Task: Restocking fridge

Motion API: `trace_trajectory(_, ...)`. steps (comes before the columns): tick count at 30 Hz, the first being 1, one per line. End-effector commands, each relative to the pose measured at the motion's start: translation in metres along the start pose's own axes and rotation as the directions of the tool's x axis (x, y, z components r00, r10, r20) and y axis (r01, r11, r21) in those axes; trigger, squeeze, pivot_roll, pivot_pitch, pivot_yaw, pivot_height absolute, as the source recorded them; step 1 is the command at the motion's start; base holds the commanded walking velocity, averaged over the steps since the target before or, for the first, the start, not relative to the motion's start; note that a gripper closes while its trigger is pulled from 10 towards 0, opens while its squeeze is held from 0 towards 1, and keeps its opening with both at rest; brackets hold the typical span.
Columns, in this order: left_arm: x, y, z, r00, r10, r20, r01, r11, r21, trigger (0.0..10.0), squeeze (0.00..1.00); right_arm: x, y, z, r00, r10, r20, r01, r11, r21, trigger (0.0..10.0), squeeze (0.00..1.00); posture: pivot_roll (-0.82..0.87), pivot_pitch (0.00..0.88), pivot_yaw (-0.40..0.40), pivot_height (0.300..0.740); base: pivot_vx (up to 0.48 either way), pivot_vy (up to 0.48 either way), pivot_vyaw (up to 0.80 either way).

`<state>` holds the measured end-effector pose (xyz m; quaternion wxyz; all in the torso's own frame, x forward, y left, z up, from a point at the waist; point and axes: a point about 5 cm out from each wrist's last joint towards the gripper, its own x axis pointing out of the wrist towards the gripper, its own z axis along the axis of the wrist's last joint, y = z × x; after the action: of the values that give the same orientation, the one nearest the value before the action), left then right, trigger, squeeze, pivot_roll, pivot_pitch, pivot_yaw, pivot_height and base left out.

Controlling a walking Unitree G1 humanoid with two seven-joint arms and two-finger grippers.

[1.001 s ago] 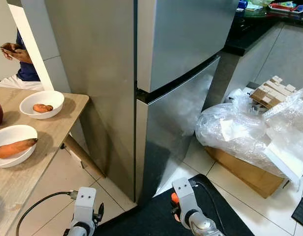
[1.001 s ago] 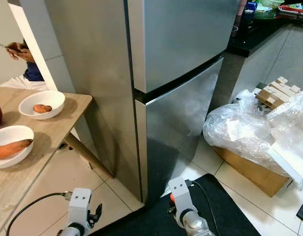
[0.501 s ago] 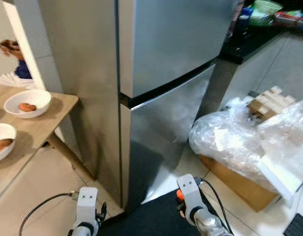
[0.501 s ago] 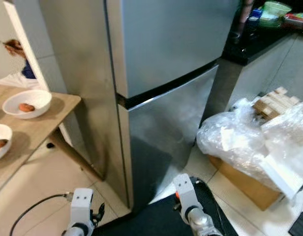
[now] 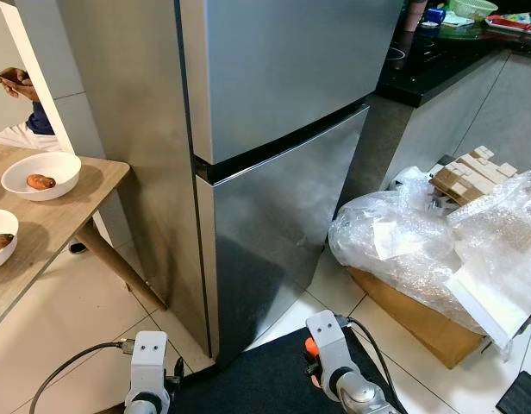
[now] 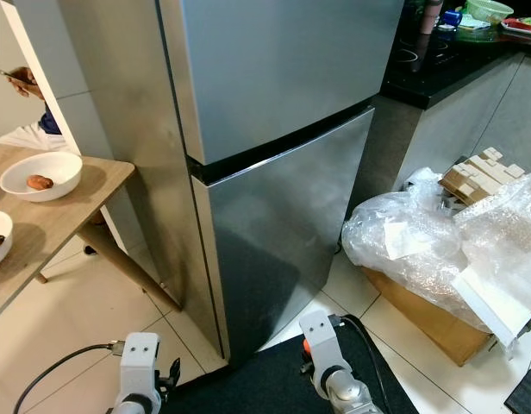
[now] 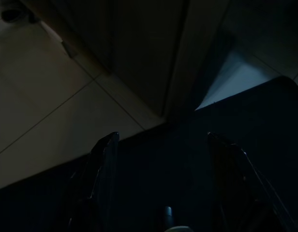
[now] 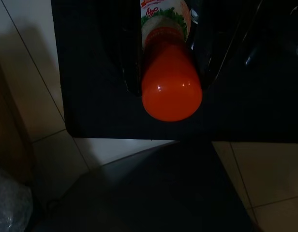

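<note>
The right gripper (image 8: 166,72) is hanging low over the black floor mat (image 8: 91,96), its two black fingers (image 8: 132,72) clenching an orange plastic bottle with a green-and-white label (image 8: 171,89). The fingers are pressing on the bottle's flanks at the label band, and its rounded orange end is pointing out past the tips towards the pale floor tiles (image 5: 67,319). The bottle is looking smooth and glossy, so I judge it slippery; it is probably stiff enough for a firm squeeze, moderately heavy if full, and unlikely to break. Holding it across the labelled body, where the sides run straight, is likely the safest grip, since the domed end would be sliding out.

The left gripper (image 7: 161,183) is dangling idle above the mat's edge, fingers spread apart and holding nothing.

Ahead, the tall stainless-steel two-door fridge (image 5: 274,129) is standing with both doors closed, so a door is waiting to be pulled before the bottle goes in.
</note>
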<state>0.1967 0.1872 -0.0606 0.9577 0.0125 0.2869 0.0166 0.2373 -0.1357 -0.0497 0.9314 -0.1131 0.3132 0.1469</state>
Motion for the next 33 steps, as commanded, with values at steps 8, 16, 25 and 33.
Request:
trace_trajectory(8,-0.001,0.001,-0.002,1.000,0.003,-0.001,-0.003,1.000,0.005,10.0,0.00,0.000,0.000,0.001,1.000,0.001,0.006,-0.001,1.000,-0.002,10.0,0.00,-0.02,0.029,-0.058,0.740,0.000,-0.360,0.00)
trace_trajectory(16,-0.001,0.002,-0.002,1.000,0.009,0.002,-0.009,1.000,-0.016,10.0,0.00,0.000,0.000,0.001,1.000,-0.001,0.005,0.001,1.000,-0.004,10.0,0.00,-0.02,0.028,-0.059,0.740,0.000,0.000,0.00)
trace_trajectory(25,-0.004,0.005,-0.005,1.000,0.020,0.001,-0.020,1.000,0.011,10.0,0.00,0.000,0.000,0.001,1.000,0.002,0.007,-0.002,1.000,-0.004,10.0,0.00,-0.02,0.028,-0.059,0.740,0.000,0.000,0.00)
trace_trajectory(33,-0.003,0.023,0.009,0.987,0.134,0.088,-0.134,0.991,-0.007,10.0,0.00,0.000,0.000,0.000,1.000,0.002,0.004,-0.002,1.000,-0.011,10.0,0.00,-0.02,0.030,-0.060,0.740,0.000,0.000,0.00)
